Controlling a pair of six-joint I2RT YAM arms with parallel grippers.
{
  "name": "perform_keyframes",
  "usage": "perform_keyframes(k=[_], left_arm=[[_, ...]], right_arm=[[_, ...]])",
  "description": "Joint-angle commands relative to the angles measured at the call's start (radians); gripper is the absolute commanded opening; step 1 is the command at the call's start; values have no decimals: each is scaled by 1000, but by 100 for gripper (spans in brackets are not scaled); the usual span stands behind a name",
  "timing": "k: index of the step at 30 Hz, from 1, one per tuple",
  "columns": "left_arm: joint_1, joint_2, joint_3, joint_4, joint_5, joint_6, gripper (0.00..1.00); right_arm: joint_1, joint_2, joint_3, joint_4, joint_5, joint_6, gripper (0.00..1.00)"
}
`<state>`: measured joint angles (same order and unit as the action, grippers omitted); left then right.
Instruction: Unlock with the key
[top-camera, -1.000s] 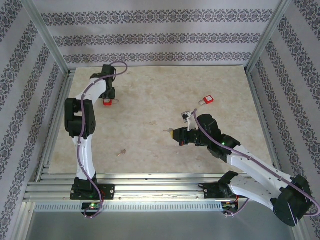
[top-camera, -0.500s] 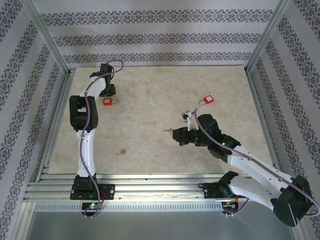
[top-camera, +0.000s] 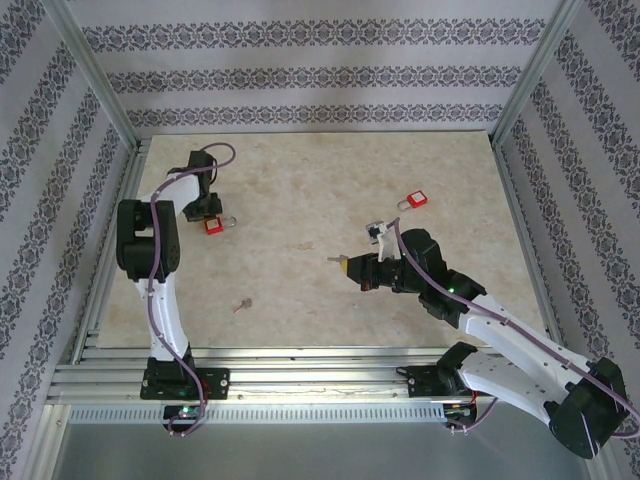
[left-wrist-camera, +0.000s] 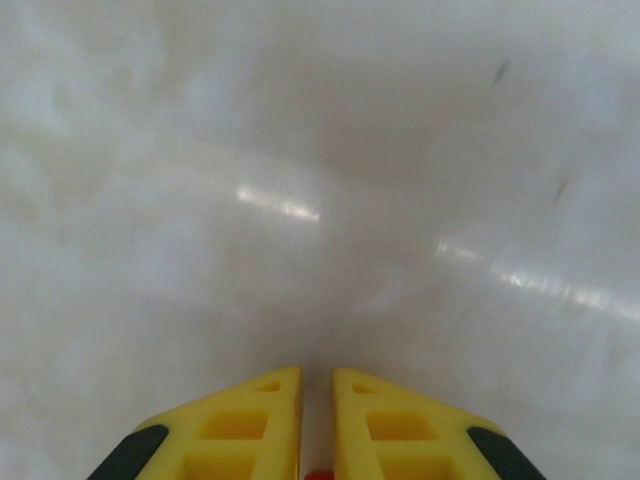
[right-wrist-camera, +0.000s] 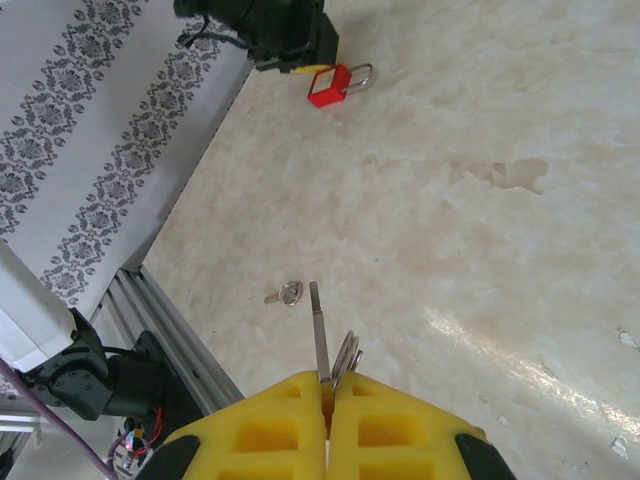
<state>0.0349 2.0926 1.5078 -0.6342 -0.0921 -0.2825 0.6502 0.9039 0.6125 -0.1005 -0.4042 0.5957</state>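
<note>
From where I stood, the left gripper (top-camera: 208, 216) was at the far left of the table (top-camera: 300, 190), its yellow fingers (left-wrist-camera: 250, 420) squeezed nearly together on a red padlock (top-camera: 213, 227), with a sliver of red showing in the narrow gap. Near the middle, the right gripper (right-wrist-camera: 327, 385) pinched a key (right-wrist-camera: 317, 325), blade pointing left. A loose key (top-camera: 241, 305) lay near the left arm. A second red padlock (top-camera: 413, 201) sat well apart, far right.

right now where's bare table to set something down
Bare: the far strip of the table behind the left padlock and right padlock, and the middle between them. Crowded: the near right under the right gripper and arm; a loose key lies near left.
</note>
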Motion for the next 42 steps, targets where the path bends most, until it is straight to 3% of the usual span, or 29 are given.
perform_keyframes(k=[1, 11, 18, 23, 25, 28, 31, 36, 42], left_arm=[[11, -88, -95, 57, 22, -67, 17], [-4, -294, -341, 137, 90, -164, 18], [-76, -360, -462, 228, 183, -217, 15], [-108, -426, -487, 194, 107, -213, 16], [-109, -469, -487, 162, 59, -184, 21], [-112, -484, -454, 116, 62, -107, 59], [-141, -436, -409, 72, 69, -30, 78], [-184, -315, -322, 14, 67, 32, 81], [-193, -181, -182, -104, 20, 87, 73]], right_arm=[[-3, -24, -20, 26, 5, 3, 0], [-6, -48, -43, 33, 14, 13, 0], [-6, -30, -42, 44, 8, 9, 0], [-5, -34, -42, 40, 7, 18, 0], [-4, -42, -46, 39, 8, 22, 0], [-5, -43, -48, 41, 10, 20, 0], [-6, -28, -43, 51, 7, 19, 0], [-3, -13, -33, 65, 2, 24, 0], [-2, -38, -44, 50, 11, 29, 0]])
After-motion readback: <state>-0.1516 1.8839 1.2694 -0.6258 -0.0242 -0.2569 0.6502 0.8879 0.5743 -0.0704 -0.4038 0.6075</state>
